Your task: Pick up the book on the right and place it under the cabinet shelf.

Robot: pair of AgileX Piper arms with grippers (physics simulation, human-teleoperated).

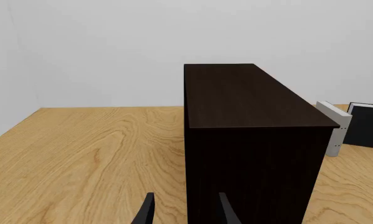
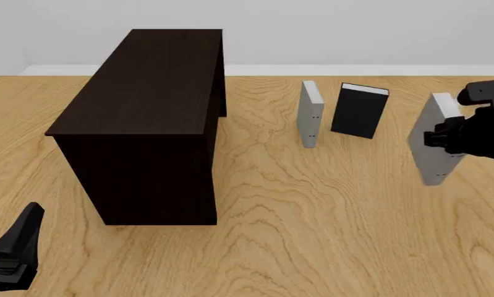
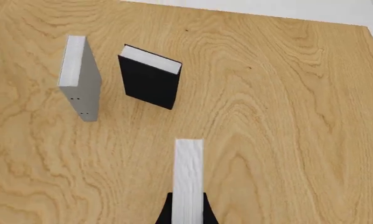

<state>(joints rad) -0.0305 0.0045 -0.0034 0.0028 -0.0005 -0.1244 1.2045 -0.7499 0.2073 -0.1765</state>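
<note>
At the far left of the front view the left pincer [image 2: 12,250] sits low near the worktop's [image 2: 313,216] near edge, well apart from every book. Its two dark fingers are spread with nothing between them, so it is released and idle; the left wrist view shows the same gap, with the cabinet's end wall just beyond the tips.

Next comes the cabinet shelf [image 2: 143,93], tall, nearly black, its long top running away from the camera. From these views its sides look closed, and I cannot tell where the opening beneath the shelf lies.

Right of it, upright on the worktop, stand the other pale grey book [image 2: 311,113] and then the black book [image 2: 360,111], near each other but not touching.

Furthest right is the book [image 2: 434,142], light grey, upright and a little tilted, apparently lifted clear of the worktop, though its lower edge is hard to place. The right pincer [image 2: 438,139] is clenched on it: in the right wrist view the white page edges [image 3: 188,179] run straight out between the two dark fingers, which press on the covers.

I judge the book stiff and fairly light, a rigid slab that will not sag. Its smooth covers may slip or swivel between narrow fingers, so a hold across the covers close to the middle, as it seems to be now, suits it best.
</note>
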